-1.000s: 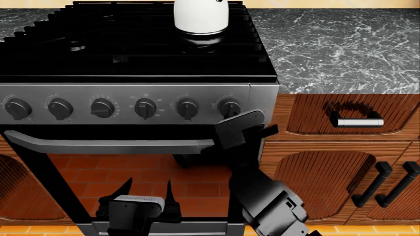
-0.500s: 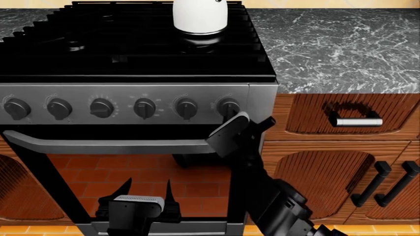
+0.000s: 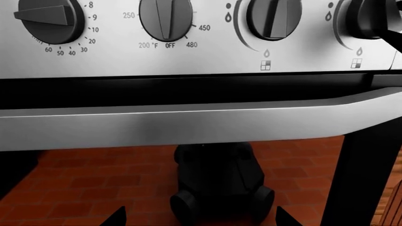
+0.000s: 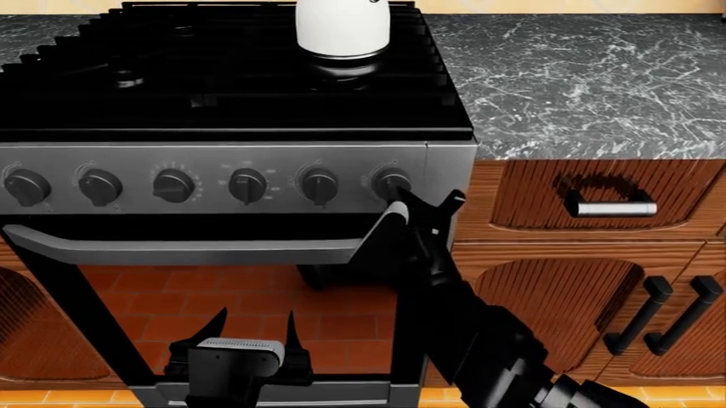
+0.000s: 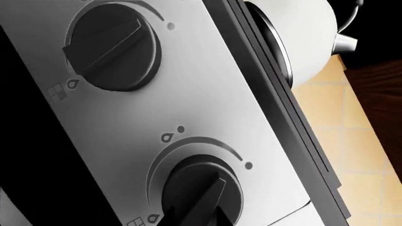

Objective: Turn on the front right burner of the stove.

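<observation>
Steel stove [image 4: 448, 174] panel edge: right gripper [image 4: 422, 206] at end knob [image 4: 392, 182]

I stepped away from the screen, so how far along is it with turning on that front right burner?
Done: the right gripper has reached the rightmost knob on the stove. In hand: turning that knob, its fingers around it. Left: turning it further; no flame shows. The left gripper hangs low, idle.

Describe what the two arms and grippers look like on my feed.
Both are matte black. The right arm is thick and segmented, ending in a blocky right gripper. The left gripper has a ribbed light-grey top plate and thin, pointed black fingers.
</observation>
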Controlling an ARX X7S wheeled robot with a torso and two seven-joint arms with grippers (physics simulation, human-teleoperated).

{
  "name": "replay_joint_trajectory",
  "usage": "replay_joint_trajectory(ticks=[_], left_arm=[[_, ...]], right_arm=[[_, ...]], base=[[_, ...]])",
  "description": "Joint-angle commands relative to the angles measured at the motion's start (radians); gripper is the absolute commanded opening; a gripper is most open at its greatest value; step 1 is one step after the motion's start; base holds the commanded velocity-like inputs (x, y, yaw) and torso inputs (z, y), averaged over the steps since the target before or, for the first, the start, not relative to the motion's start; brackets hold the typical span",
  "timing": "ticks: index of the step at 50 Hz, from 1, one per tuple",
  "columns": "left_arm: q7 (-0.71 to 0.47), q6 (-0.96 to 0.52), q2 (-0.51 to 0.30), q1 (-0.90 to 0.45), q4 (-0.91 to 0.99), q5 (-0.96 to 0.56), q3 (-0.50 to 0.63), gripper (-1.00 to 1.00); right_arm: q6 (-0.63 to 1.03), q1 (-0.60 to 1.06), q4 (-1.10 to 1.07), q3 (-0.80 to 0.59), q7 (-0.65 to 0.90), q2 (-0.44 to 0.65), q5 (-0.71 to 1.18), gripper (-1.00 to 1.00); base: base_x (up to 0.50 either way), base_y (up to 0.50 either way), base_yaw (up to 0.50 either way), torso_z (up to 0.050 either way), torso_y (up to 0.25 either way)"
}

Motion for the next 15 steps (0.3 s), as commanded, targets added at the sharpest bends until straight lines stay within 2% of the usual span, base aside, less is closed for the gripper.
replay_joint_trajectory(ticks=[1, 15], left_arm=[[-0.005, 0.000, -0.003, -0.001, 0.000, -0.003, 0.004, 1.00], [-0.010, 0.001, -0.007, -0.003, -0.001, -0.006, 0.011, 1.00]], right_arm=[[-0.019, 0.143, -0.004, -0.147, -0.084, -0.035, -0.046, -1.00], [0.072, 0.185, -0.001, -0.290, -0.144, -0.031, -0.197, -1.00]], base=[[0.00, 0.00, 0.00, 0.000, 0.000], [0.02, 0.01, 0.02, 0.000, 0.000]])
